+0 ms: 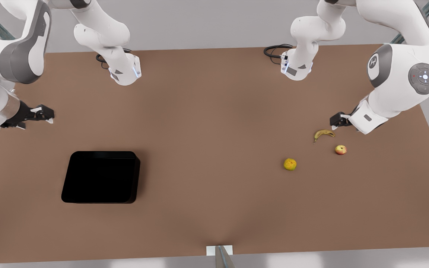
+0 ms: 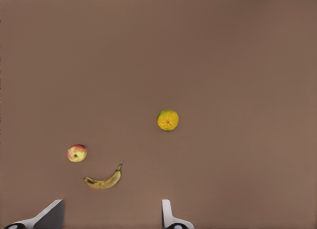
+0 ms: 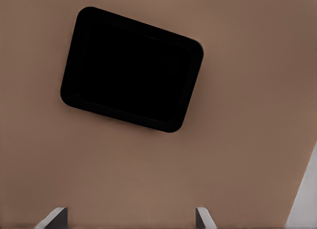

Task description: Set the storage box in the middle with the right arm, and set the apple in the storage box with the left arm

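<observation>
The storage box (image 1: 101, 177) is a glossy black shallow bin lying flat on the table toward the front view's left; it also appears in the right wrist view (image 3: 132, 69). My right gripper (image 1: 49, 114) hovers open behind it, well apart, fingers (image 3: 55, 217) wide and empty. The apple (image 1: 340, 149), red blushing into yellow, rests on the table at the front view's right, seen too from the left wrist (image 2: 77, 153). My left gripper (image 1: 336, 120) hangs open just behind the fruit, above the table, with nothing between its fingers (image 2: 170, 216).
A browning banana (image 1: 323, 134) lies between the left gripper and the apple. An orange-yellow round fruit (image 1: 290, 164) sits a little nearer the table's middle. Both arm bases stand at the back edge of the brown table (image 1: 214, 123).
</observation>
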### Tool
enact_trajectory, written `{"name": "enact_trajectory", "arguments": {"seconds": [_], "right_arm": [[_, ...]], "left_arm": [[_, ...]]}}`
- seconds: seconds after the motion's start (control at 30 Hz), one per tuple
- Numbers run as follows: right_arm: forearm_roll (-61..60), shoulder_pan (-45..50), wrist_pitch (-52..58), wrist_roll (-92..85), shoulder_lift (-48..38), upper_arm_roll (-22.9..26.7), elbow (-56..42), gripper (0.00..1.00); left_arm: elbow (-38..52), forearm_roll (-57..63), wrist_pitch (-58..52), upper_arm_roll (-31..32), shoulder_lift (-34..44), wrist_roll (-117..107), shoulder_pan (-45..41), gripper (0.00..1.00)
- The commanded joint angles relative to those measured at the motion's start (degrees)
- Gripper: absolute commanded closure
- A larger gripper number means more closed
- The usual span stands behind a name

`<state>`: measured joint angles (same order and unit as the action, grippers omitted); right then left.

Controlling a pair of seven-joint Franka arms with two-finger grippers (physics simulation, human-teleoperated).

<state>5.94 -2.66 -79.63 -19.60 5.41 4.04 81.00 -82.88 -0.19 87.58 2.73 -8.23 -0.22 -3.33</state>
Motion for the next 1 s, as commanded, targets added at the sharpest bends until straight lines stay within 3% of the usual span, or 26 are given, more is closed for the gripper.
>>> {"name": "enact_trajectory", "arguments": {"seconds": [0.0, 0.07, 0.17, 0.27, 0.37, 0.47, 0.53, 0.63, 0.97], "right_arm": [[-0.05, 0.28, 0.00, 0.09, 0.12, -0.09, 0.04, 0.00], [0.04, 0.28, -0.26, 0.00, 0.21, -0.09, 0.13, 0.00], [0.04, 0.20, -6.58, 7.64, 8.12, 0.44, 3.63, 0.00], [-0.05, -1.12, -27.85, 7.91, 6.63, 1.05, 20.42, 0.00], [-0.49, -0.95, -39.73, 7.91, 8.73, 2.64, 28.25, 0.00], [-2.60, -0.95, -42.62, 7.91, 14.18, 3.52, 26.58, 0.00], [-2.86, -0.95, -45.09, 7.82, 17.08, 4.57, 26.50, 0.00], [-2.86, -0.86, -48.69, 7.74, 19.90, 5.54, 26.58, 0.00], [-5.41, -0.95, -50.80, 7.03, 25.44, 8.35, 25.70, 0.00]], "left_arm": [[0.00, 0.10, 0.05, 0.00, -0.03, -0.04, -0.19, 0.00], [0.26, 0.53, -0.30, -0.09, 0.06, 0.31, -0.28, 0.00], [0.26, 0.28, -1.97, -3.52, -2.66, -7.41, -0.19, 0.00], [0.18, -20.54, -1.80, -11.51, -8.11, -32.28, 1.65, 0.00], [-0.53, -43.65, -0.40, -19.07, -12.68, -50.30, 3.06, 0.00], [-15.28, -70.38, 7.77, -28.30, -12.16, -51.10, 2.27, 0.00], [-23.72, -78.38, 8.48, -30.32, -10.41, -46.90, 0.08, 0.00], [-27.51, -82.17, 6.12, -30.41, -11.45, -41.00, -0.63, 0.00], [-29.09, -71.97, 1.63, -31.47, -14.09, -37.39, -0.72, 0.00]]}}
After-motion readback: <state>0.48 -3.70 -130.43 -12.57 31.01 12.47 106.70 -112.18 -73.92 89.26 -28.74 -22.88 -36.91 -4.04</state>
